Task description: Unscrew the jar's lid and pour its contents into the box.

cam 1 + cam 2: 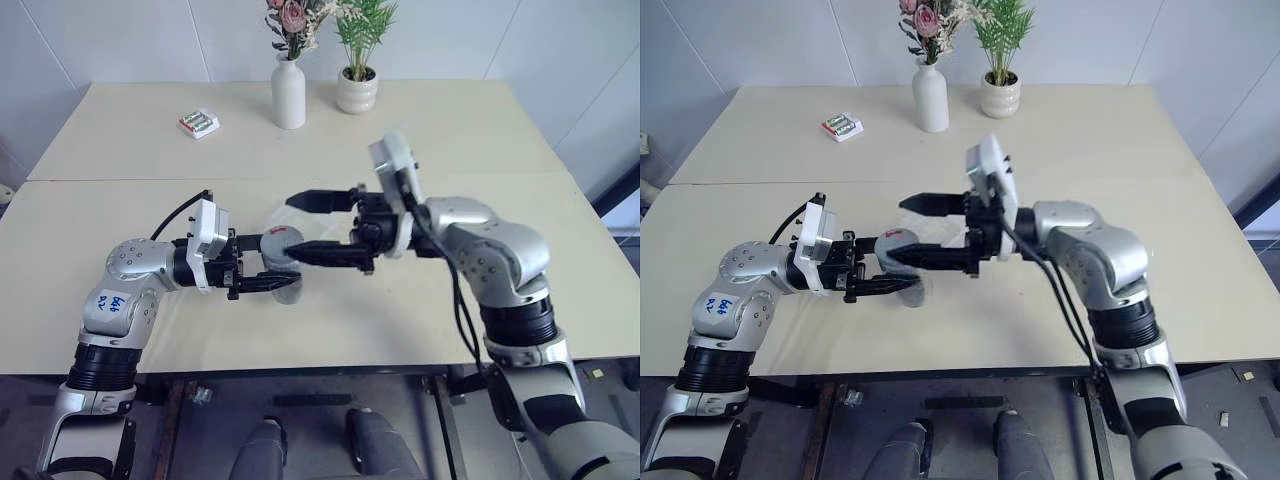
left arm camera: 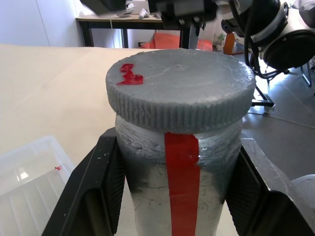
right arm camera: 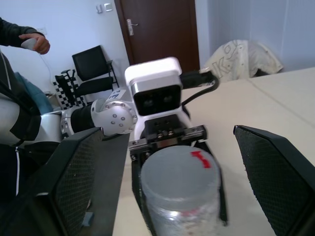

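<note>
Jar (image 1: 280, 252), small silvery-grey cylinder with a red stripe, sits held above the beige tabletop (image 1: 130, 150), clamped between the 2 black fingers of the left gripper (image 1: 268, 272), jaws closed tight on its body. Round ridged grey lid (image 2: 179, 87) is on. Clear shallow plastic box (image 2: 27, 179) lies on the table just beside the jar. Right gripper (image 1: 325, 228) faces the lid, jaws spread wide, holding nothing. Risk: an off-centre closure could glance off the lid's edge and twist the jar within the left grip.

Silver arms, black claws (image 1: 270, 278)
</note>
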Controlling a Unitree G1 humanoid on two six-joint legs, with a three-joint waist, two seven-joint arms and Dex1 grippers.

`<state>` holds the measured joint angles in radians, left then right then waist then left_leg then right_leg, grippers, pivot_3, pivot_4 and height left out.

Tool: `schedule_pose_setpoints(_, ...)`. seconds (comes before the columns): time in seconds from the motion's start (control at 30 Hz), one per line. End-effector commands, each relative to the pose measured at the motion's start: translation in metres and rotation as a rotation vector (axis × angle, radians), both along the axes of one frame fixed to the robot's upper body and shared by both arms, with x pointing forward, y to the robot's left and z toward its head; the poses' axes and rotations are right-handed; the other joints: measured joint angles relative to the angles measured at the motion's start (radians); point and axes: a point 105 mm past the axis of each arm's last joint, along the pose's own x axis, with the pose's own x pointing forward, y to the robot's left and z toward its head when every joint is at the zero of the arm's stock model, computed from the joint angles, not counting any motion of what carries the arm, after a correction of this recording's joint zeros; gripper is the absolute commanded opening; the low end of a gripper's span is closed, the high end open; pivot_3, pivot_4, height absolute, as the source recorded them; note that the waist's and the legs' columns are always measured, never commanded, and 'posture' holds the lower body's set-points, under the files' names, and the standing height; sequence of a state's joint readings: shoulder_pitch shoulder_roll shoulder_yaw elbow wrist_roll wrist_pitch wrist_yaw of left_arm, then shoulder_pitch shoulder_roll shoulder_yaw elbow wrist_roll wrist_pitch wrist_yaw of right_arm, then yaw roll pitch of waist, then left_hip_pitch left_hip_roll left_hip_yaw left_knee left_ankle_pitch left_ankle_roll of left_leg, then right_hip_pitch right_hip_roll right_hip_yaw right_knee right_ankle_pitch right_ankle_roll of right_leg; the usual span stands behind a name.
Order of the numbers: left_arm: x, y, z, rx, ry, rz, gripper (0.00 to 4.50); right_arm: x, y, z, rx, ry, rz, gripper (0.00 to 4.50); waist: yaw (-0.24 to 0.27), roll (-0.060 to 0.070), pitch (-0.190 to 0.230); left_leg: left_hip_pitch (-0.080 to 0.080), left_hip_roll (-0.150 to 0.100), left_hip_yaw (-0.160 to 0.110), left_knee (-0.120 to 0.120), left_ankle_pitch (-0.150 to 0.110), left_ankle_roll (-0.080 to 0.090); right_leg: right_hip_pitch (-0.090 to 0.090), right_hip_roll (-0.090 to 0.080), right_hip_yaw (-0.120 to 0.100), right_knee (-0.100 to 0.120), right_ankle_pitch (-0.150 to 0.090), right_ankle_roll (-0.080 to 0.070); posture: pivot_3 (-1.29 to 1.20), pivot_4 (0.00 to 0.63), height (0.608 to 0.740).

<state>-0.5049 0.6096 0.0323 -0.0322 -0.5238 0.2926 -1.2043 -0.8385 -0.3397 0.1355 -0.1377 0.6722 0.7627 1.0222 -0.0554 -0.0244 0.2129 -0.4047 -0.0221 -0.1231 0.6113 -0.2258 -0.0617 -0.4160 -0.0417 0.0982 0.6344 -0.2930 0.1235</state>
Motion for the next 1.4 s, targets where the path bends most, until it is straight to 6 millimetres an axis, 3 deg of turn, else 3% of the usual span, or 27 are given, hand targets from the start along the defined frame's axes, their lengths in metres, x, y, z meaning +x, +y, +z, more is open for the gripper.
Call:
schedule_pose_setpoints(0.03,-0.004,-0.002,0.009,-0.009,-0.044,-0.02,2.35,0.002,0.008,0.004,-0.018,-0.078,-0.029,4.46,0.0,0.0,0.0,0.0,0.0,0.0,0.0,0.0,0.0,0.0,0.0,0.0,0.0,0.0,0.0,0.0,0.15,0.74)
schedule_pose_setpoints(0.33,-0.005,-0.002,0.009,-0.011,-0.041,-0.022,2.35,0.016,0.019,-0.001,-0.052,-0.12,-0.061,4.46,-0.001,0.0,0.0,0.0,0.0,0.0,0.0,0.0,0.0,0.0,0.0,0.0,0.0,0.0,0.0,0.0,0.15,0.74)
schedule_pose_setpoints(0.9,-0.006,-0.003,0.009,-0.012,-0.043,-0.026,2.35,0.009,0.022,-0.004,-0.069,-0.116,-0.025,4.46,-0.001,0.0,0.0,0.0,0.0,0.0,0.0,0.0,0.0,0.0,0.0,0.0,0.0,0.0,0.0,0.0,0.15,0.74)
schedule_pose_setpoints(1.4,-0.006,-0.002,0.01,-0.009,-0.045,-0.022,2.35,0.02,0.011,-0.007,-0.086,-0.111,-0.084,4.46,-0.001,0.0,0.0,0.0,0.0,0.0,0.0,0.0,0.0,0.0,0.0,0.0,0.0,0.0,0.0,0.0,0.15,0.74)
